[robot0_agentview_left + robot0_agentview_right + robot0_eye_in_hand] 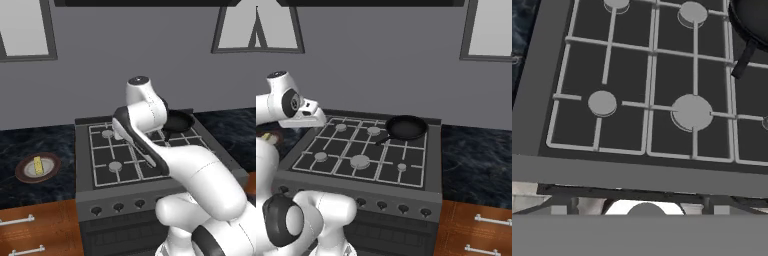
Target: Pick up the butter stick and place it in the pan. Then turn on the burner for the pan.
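Observation:
The butter stick (38, 166), a small pale-yellow block, lies on a round brown-rimmed plate (25, 174) on the dark counter left of the stove. The black pan (406, 127) sits on the stove's back right burner with its short handle (384, 139) pointing forward-left. In the hand view the pan (755, 20) is at the top right corner. In the left base view my arm hides part of the pan (178, 121). My gripper (306, 119) hangs over the stove's left side, far from the butter. Its fingers are hidden.
The gas stove (105, 150) has grey grates and several burners. A row of knobs (382, 205) runs along its front panel. Dark marble counter (476, 155) lies on both sides, with wooden drawers (30, 225) below. A grey wall and windows stand behind.

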Robot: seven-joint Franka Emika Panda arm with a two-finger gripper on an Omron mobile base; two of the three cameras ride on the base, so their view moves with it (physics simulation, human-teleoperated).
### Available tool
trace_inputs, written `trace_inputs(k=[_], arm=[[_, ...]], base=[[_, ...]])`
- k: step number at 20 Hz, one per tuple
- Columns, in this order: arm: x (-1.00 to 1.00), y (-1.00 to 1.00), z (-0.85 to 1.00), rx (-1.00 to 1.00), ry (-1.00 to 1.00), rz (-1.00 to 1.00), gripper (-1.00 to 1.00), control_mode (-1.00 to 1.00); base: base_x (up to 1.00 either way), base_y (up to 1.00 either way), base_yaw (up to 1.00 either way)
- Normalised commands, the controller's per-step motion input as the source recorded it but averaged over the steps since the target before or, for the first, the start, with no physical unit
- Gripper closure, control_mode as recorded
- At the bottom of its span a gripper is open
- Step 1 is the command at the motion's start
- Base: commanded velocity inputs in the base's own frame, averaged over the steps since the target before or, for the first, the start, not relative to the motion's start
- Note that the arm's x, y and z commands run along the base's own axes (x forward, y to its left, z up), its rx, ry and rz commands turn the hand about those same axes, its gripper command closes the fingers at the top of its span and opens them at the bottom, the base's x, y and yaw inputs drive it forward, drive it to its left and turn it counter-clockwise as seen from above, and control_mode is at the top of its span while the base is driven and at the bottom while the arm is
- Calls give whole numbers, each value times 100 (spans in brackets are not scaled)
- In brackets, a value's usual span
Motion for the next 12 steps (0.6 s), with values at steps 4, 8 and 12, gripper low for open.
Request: trace_inputs(k=[4,8,12], arm=[[-7,78,-14,-8,9,1,-100,-100],[0,100,0,-5,12,0,-100,-100],[0,100,0,-5,9,0,-100,-100]], base=[[0,0,0],[0,0,0],[0,0,0]])
